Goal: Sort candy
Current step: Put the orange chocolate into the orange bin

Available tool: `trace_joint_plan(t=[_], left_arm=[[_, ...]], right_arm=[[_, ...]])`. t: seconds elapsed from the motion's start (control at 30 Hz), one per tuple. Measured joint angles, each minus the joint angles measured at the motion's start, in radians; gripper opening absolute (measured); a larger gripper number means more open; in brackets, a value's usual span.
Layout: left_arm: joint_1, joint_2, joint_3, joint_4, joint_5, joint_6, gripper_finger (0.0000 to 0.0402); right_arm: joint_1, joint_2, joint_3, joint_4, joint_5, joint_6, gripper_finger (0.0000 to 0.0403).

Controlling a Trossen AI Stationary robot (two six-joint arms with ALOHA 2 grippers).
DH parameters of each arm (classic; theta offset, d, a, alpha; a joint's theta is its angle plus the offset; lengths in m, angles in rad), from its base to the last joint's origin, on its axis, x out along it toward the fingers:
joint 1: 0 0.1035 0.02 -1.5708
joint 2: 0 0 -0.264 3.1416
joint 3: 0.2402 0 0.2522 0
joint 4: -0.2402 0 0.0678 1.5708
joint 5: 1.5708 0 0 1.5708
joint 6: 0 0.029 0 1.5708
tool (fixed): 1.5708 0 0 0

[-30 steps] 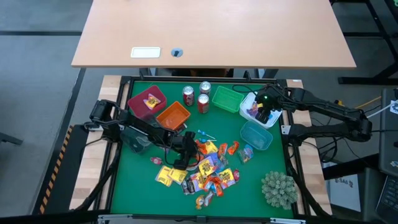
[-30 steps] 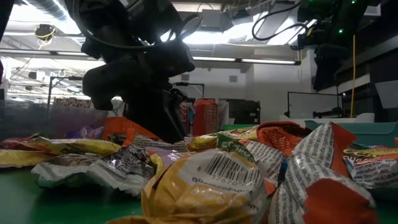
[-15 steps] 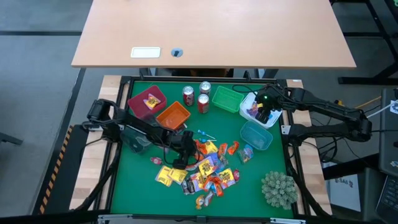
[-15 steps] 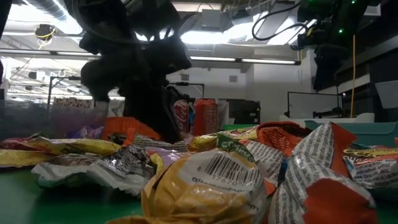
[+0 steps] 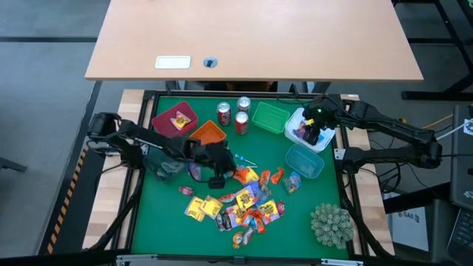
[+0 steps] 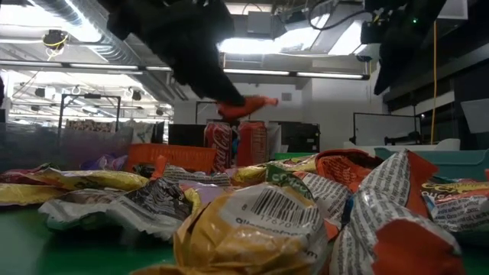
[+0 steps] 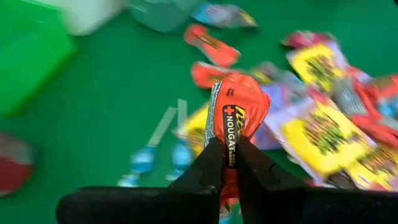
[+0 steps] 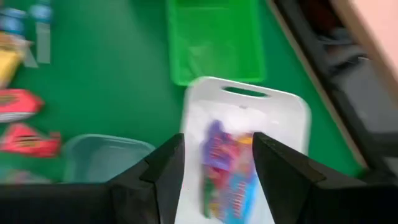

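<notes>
Now, left gripper (image 7: 227,163): pinching an orange candy (image 7: 235,115) by one end, fingers (image 7: 208,165) pressed together on the wrapper; in the high view it is sitting (image 5: 219,171) beside the orange bin (image 5: 207,134), at the far edge of the pile.
Orange candy: hanging clear of the mat in the low view (image 6: 243,107), lifted above the red cans (image 6: 237,143).
Right gripper (image 8: 214,165): hovering over the white bin (image 8: 283,115), fingers (image 8: 163,168) standing apart, nothing between them; in the high view it is showing (image 5: 316,127) at the mat's far right.
White bin: holding purple, red and blue sweets (image 8: 225,165).
Candy pile (image 5: 247,203): lying loose on the green mat (image 5: 162,214), yellow, orange, red and purple wrappers overlapping; blue-stick lollipops (image 5: 244,160) lying at its far edge.
Other bins: red bin (image 5: 175,120) carrying a yellow sweet; green bin (image 5: 269,117) and teal bin (image 5: 304,161) sitting near the white one.
Plant ball (image 5: 330,224): resting at the mat's near right corner, apart from the pile.
</notes>
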Motion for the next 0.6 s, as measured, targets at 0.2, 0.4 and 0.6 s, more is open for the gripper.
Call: trace_joint_plan(t=[0.2,0.4,0.6], left_arm=[[0.087,-0.096,0.001,-0.087,-0.126,0.001,0.0012],[0.172,-0.180,0.001,-0.270,-0.281,0.002,0.0012],[0.231,-0.189,0.001,-0.453,-0.394,0.002,0.0028]], right_arm=[[0.000,0.000,0.000,0.059,-0.218,0.000,0.0188],[0.001,0.000,0.000,0.095,-0.371,0.005,0.0188],[0.001,0.000,0.000,0.145,-0.451,0.017,0.0188]])
